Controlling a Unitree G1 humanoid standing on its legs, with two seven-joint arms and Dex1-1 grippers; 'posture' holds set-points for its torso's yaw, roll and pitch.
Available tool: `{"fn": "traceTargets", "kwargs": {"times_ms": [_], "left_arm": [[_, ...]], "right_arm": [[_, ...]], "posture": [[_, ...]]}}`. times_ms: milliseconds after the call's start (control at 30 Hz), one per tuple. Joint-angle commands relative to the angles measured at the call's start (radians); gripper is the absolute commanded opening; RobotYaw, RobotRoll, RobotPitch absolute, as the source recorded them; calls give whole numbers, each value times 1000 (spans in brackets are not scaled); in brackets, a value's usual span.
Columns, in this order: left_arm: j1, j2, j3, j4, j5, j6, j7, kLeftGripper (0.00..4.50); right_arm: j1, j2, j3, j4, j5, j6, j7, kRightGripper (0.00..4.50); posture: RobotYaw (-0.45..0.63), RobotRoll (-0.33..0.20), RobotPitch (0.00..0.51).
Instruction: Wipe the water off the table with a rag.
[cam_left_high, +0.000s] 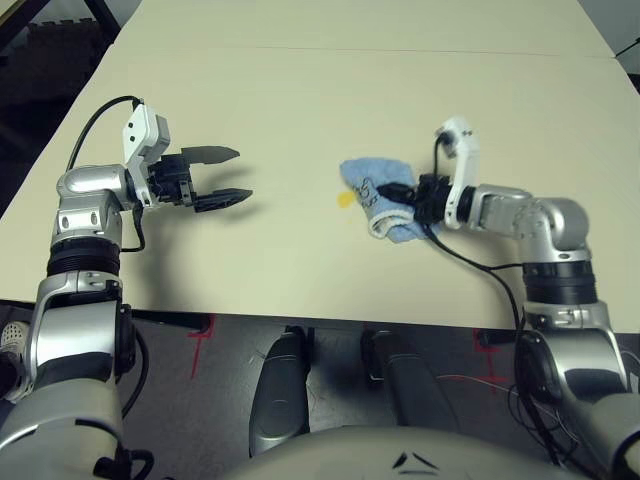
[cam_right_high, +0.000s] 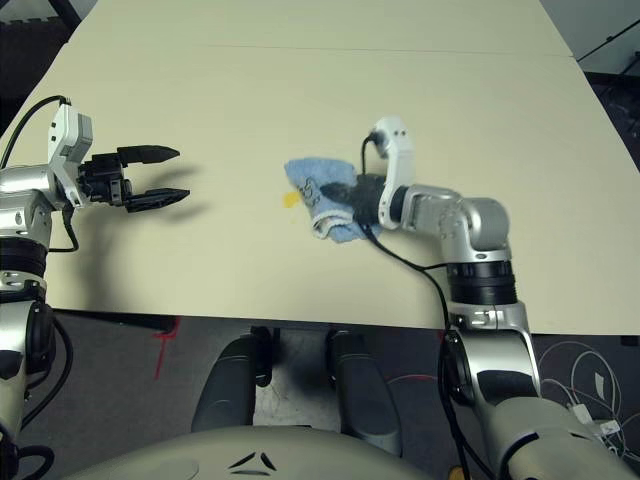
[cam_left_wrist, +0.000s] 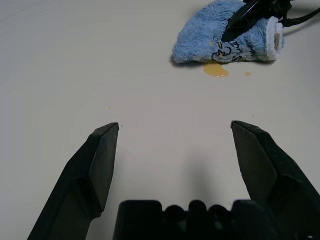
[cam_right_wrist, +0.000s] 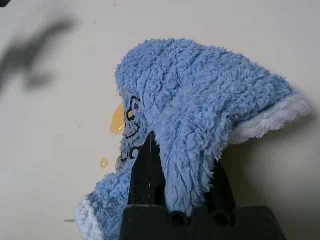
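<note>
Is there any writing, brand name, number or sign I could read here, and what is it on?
No whole word can be read.
Blue rag: dark lettering, bent by the folds and partly hidden; I can't make out the letters for certain.
Robot's front: a small dark mark of short strokes, too small to tell whether it is a logo.

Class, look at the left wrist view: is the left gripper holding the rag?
No, the left gripper stands open with bare table between its fingers.
</note>
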Motion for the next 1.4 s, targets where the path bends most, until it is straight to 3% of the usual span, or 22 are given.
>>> {"fn": "traceTargets", "kwargs": {"times_ms": [33,367,600,767,1200,1400], "left_arm": [[21,14,-16,-23,12,4,-16,4500],[38,11,-11,-48,4,16,-7,4500],[47,14,-6,-62,1,21,-1,4500],[48,13,-7,-60,2,20,1,4500],[3,4,-18,17,25,-12,3,4500],[-24,-13,-18,44,24,-20,10,4500]], "right_arm": [[33,40,85,34,-48,-19,-19,214],[-52,241,176,166,-110,-88,-4,214],[-78,262,170,214,-136,-110,11,213],[-50,203,149,181,-139,-91,29,213],[8,-143,-16,85,-86,-30,68,213],[-13,-179,-137,65,18,7,92,213]], "posture": [[87,0,233],[102,0,233],[105,0,233],[101,0,236],[77,0,241],[58,0,240]]}}
